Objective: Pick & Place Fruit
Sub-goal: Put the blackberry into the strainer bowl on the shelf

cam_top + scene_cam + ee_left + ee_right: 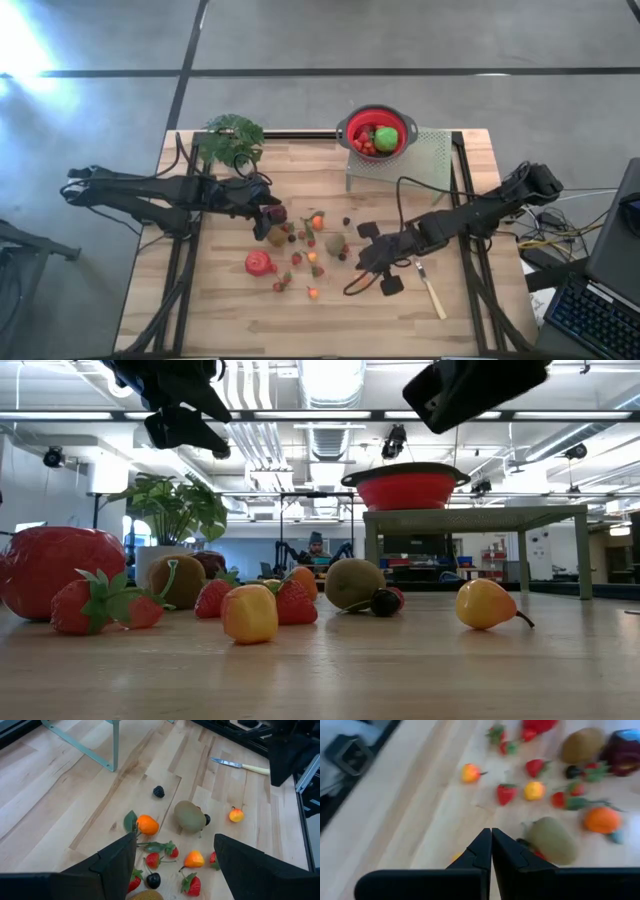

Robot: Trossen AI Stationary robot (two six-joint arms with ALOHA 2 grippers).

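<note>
Strawberries (92, 603) nearest | knife (431, 288) beside right gripper (372, 262), shut, empty | left gripper (268, 212) open, empty, above fruit (300, 250)

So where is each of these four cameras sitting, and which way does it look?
High view: overhead, looking straight down on the table, both arms and the red bowl.
Low view: at tabletop height, looking level across the fruit; arms hang overhead.
Left wrist view: on the left arm, past its open fingers.
Right wrist view: on the right arm, past its shut fingers.
Shared: both wrist views show the kiwi.
</note>
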